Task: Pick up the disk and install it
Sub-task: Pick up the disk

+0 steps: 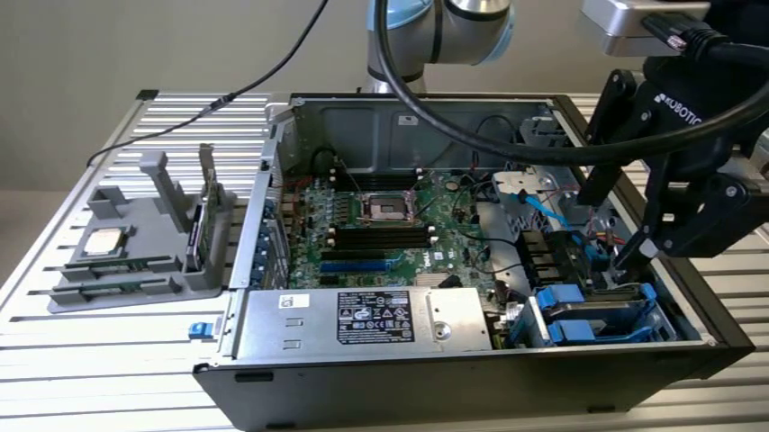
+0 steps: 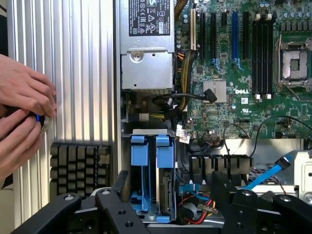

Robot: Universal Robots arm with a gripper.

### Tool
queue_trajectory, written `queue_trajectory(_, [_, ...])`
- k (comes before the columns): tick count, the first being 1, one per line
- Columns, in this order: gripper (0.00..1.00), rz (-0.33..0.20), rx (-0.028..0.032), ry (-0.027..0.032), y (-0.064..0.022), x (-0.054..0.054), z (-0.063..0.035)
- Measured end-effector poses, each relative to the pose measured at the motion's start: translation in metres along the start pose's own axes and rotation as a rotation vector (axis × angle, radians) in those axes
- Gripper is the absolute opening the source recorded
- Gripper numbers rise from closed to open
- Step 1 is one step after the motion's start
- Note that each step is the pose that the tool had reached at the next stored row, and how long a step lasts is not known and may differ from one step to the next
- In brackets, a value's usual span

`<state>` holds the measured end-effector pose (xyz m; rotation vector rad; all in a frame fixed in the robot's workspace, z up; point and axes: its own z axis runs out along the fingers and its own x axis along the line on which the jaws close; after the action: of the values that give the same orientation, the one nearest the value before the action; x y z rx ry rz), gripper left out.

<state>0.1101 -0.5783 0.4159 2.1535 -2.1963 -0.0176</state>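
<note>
**Figure.** Exterior and wrist views of the open case [image 1: 481, 382] on the slatted table [image 1: 108, 360].

We read the exterior view as a dial centred on the processor socket [image 1: 387, 207]. The gripper [image 1: 615, 236] hangs at about three o'clock, over the drive bay [image 2: 146, 131]; its fingers stand spread wide and hold nothing. The disk [image 2: 165, 183] stands on edge in that bay, in its blue carrier, below the spread fingers; no finger touches it.

**Hazards, as we judge them:**
- The disk may sit short of its connector, since we cannot see whether the carrier has latched; a loose carrier could tilt or ride up.
- A finger could catch the blue cable [image 2: 273, 170] or the red and yellow wires [image 2: 195, 214], both just beside the bay, and pull a plug loose.
- A person's hands [image 2: 24, 97] lie over the table close to the case wall, near the arm's working space.

**What each view adds:**
- The wrist view gives us those hands, closed round a small round object, and a black ribbed block [image 2: 75, 165] near them.
- The exterior view gives us the grey fixture [image 1: 132, 270] at nine o'clock; it carries a small square chip [image 1: 103, 241] and a thin dark upright card [image 1: 207, 229].
</note>
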Motion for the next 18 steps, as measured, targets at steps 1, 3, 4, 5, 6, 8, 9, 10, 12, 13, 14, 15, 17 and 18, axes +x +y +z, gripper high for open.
queue_trajectory(1, [0.82,0.0,-0.0012,0.0,0.0,0.0,0.0])
queue_trajectory(3, [0.82,0.0,-0.0017,0.0,0.0,0.0,0.0])
queue_trajectory(4, [0.82,0.0,-0.0018,-0.0001,0.0,0.0,0.0])
queue_trajectory(5, [0.82,0.0,-0.0018,0.0,-0.0001,0.0,0.0])
queue_trajectory(6, [0.82,0.0,-0.0018,0.0002,-0.0002,0.0,0.0])
queue_trajectory(8, [0.82,0.0,-0.0019,0.0,-0.0004,0.0,0.0])
queue_trajectory(9, [0.8,0.0,-0.0018,0.0,-0.0005,0.0,0.0])
queue_trajectory(10, [0.73,0.0,-0.0018,0.0001,-0.0007,0.0,0.0])
queue_trajectory(12, [0.67,0.0,-0.0018,0.0001,-0.0013,0.0,0.0])
queue_trajectory(13, [0.61,0.0,-0.0018,0.0,-0.0017,0.0,0.0001])
queue_trajectory(14, [0.61,0.0,-0.0018,-0.0001,-0.0022,0.0,0.0001])
queue_trajectory(15, [0.55,0.0,-0.0019,-0.0001,-0.0029,-0.0001,0.0002])
queue_trajectory(17, [0.43,0.0,-0.0019,0.0,-0.0047,-0.0001,0.0005])
queue_trajectory(18, [0.43,0.0,-0.002,-0.0001,-0.0058,-0.0001,0.0008])
